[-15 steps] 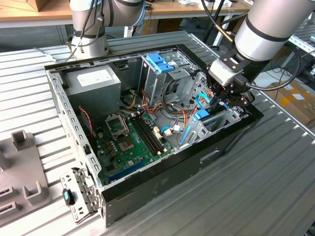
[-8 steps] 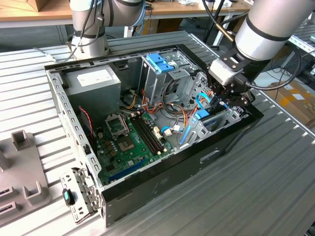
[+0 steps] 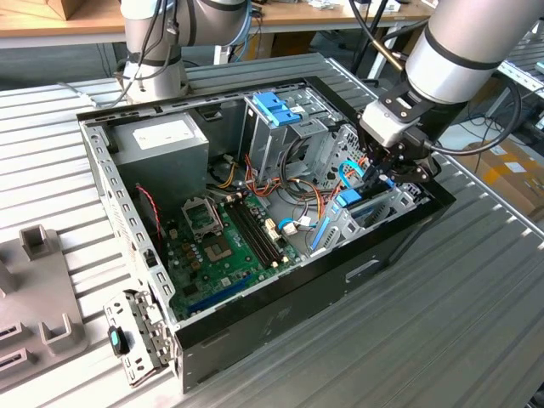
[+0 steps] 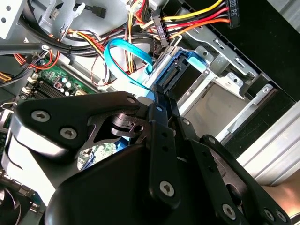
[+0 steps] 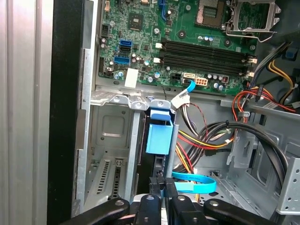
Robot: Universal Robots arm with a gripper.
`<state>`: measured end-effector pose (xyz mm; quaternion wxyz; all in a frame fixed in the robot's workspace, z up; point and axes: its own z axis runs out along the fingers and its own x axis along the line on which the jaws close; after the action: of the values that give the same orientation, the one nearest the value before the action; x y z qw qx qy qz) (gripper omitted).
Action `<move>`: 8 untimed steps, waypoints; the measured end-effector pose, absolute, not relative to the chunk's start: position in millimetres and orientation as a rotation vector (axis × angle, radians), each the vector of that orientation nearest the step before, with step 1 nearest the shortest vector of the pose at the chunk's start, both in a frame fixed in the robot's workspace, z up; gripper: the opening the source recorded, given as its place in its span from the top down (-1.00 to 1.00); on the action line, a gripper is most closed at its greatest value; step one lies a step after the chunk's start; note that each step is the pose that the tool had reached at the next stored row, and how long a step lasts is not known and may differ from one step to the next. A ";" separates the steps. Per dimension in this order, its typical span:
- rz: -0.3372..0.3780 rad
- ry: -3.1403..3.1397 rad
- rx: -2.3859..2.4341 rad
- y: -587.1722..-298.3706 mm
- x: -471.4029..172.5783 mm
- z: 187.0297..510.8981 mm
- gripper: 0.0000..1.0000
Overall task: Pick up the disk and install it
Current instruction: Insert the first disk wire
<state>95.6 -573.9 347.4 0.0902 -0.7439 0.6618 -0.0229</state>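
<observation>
At bay (image 5: 111, 140): 1 disk (image 5: 158, 138) w/ claw (image 5: 163, 183).

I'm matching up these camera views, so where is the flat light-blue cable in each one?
Exterior view: cable curls on the exterior view's left of the pincer.
Second wrist view: cable arches between green board and pincer.
First wrist view: cable lies beside the pincer gripping the disk.
Shared landmark: green board.

no legible text; white sticker (image 3: 164, 133) on power supply box (image 3: 161, 161) unreadable.
</observation>
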 end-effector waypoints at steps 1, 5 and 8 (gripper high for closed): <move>-0.068 1.967 -2.212 -573.9 95.6 347.1 0.68; -0.068 1.967 -2.212 -573.9 95.6 346.3 0.68; -0.068 1.967 -2.212 -573.9 95.6 346.0 0.68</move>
<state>95.6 -573.9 346.0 0.0903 -0.7439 0.6617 -0.0228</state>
